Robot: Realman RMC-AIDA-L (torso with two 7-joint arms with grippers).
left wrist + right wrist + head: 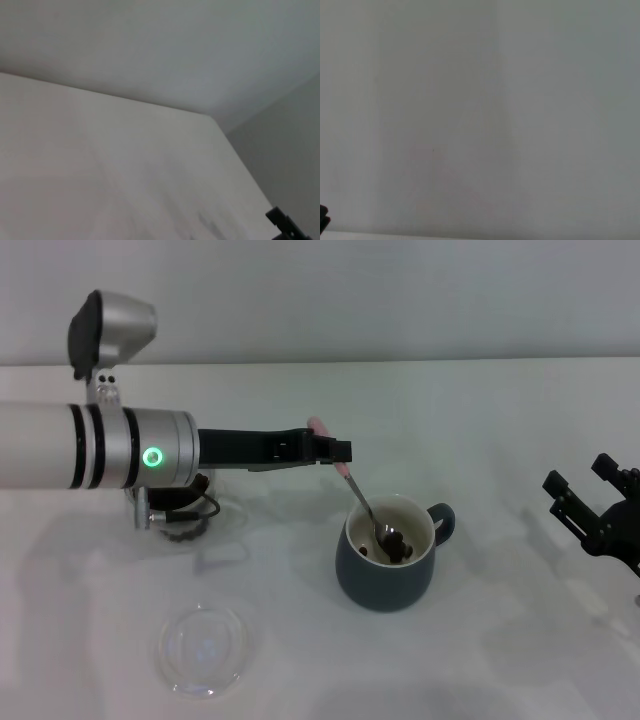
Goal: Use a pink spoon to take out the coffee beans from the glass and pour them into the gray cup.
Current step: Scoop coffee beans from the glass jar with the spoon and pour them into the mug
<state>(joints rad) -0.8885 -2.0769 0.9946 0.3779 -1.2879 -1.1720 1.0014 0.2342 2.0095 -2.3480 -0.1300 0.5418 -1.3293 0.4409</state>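
Head view: you see the pink spoon (358, 498) slanting down into the gray cup (388, 562), its silver bowl inside the cup's cream interior and its pink handle end up above the cup's rim on the left-arm side. The coffee beans (394, 548) show as a dark clump at the bottom of the cup, around and under the spoon bowl. The left gripper (338, 452) sits just above and beside the cup, its black fingers closed on the top of the spoon handle; a bit of pink sticks out past them. The left arm reaches across from the far side of the cup's handle-free flank. Under that arm's wrist, well apart from the cup, a clear vessel with dark contents is mostly hidden; you cannot tell for sure that it is the glass. A flat clear glass dish (203, 648) lies on the white table (500, 660), nearer the robot than the cup. The right gripper (590, 502) is parked well apart from the cup on its handle side, fingers spread, holding nothing.
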